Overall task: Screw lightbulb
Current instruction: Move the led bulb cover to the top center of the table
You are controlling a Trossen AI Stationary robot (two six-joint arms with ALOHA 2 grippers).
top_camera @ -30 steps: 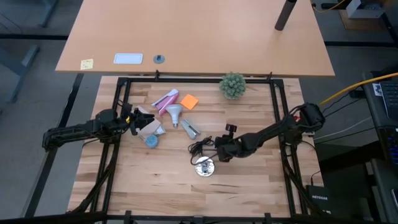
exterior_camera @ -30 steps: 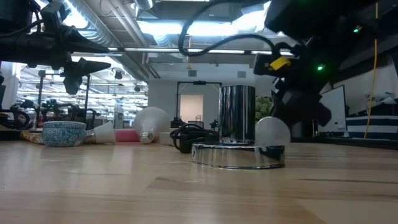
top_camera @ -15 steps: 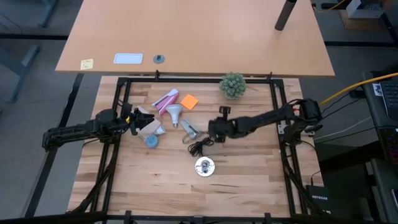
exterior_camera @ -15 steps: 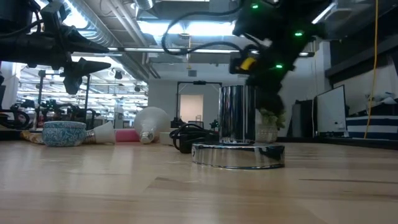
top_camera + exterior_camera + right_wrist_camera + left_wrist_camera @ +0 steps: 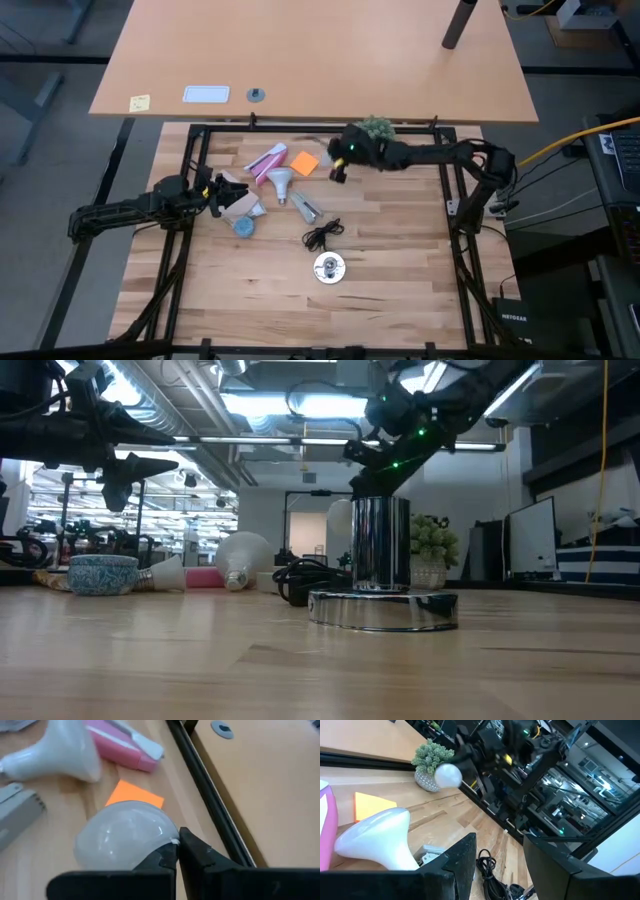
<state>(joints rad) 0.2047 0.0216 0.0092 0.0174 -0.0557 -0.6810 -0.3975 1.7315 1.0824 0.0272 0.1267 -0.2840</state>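
Observation:
My right gripper is shut on a round white frosted bulb, in the air over the far middle of the table, beside the green plant ball. The bulb also shows in the left wrist view. A second white bulb, with a silver base, lies on its side on the table. The shiny metal socket stands upright near the table's middle, with its black cord coiled beside it. My left gripper waits open above the table's left side. My right gripper holds the round bulb with the dome sticking out past its fingertips. The fingers themselves hide the part they are shut on. The bulb is lifted clear of the table, to the right of the orange note.
A pink item, an orange note, a grey-silver oblong item and a blue-patterned bowl lie left of the middle. A black frame borders the table. Bare wood lies on the near and right sides.
My right gripper has gone up from beside the socket and toward the table's far edge. It has carried the round bulb clear of the table to a spot beside the plant ball. The socket and cord have stayed in place.

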